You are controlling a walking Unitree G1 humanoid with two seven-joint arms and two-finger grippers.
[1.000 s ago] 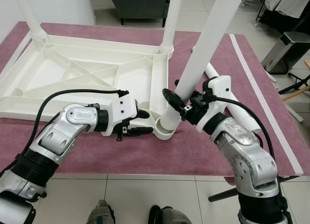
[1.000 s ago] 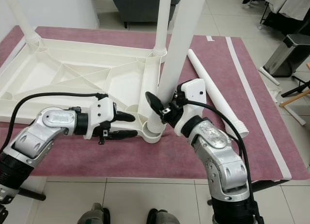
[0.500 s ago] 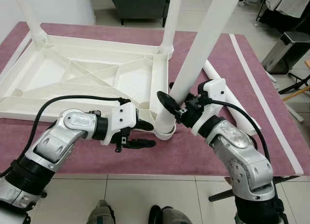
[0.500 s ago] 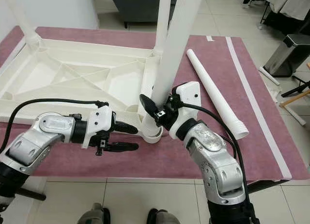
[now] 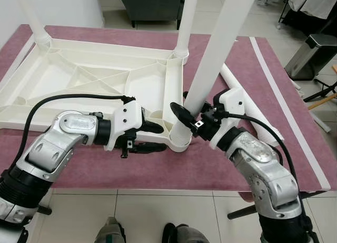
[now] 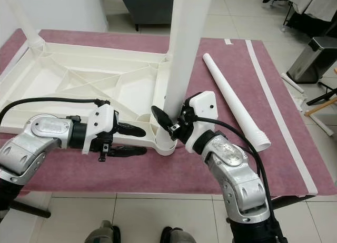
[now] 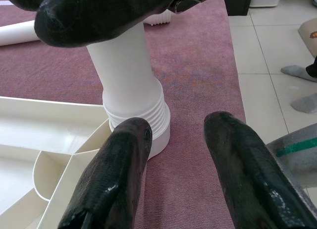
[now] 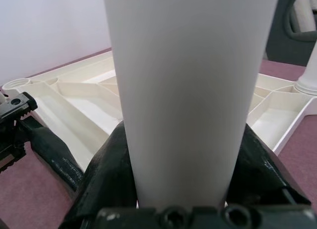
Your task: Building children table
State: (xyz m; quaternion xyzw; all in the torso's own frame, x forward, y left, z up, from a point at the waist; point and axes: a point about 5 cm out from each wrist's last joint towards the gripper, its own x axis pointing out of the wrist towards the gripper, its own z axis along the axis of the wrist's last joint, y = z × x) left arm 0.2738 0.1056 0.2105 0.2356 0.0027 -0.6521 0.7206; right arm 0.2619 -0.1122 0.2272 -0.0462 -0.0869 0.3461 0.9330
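A white plastic table top (image 5: 79, 80) lies upside down on a maroon mat. My right gripper (image 5: 192, 117) is shut on a white table leg (image 5: 213, 53), low on its shaft. The leg leans to the right with its ribbed end in the near right corner socket (image 5: 180, 140). In the right wrist view the leg (image 8: 188, 90) sits tight between the black fingers (image 8: 109, 164). My left gripper (image 5: 162, 137) is open, level with the mat, with its fingertips just short of the socket's left side. In the left wrist view the ribbed end (image 7: 131, 85) is beyond its left finger.
Two fitted legs (image 5: 31, 17) (image 5: 185, 22) rise from the far corners. A loose leg (image 6: 231, 98) lies on the mat to the right. A grey bin (image 5: 310, 53) stands at the far right, dark furniture (image 5: 150, 3) behind. The mat's front edge meets tiled floor by my feet (image 5: 110, 232).
The held leg has tilted slightly towards upright but still leans right, and my right gripper has moved left with it. My left gripper has edged away from the corner socket.
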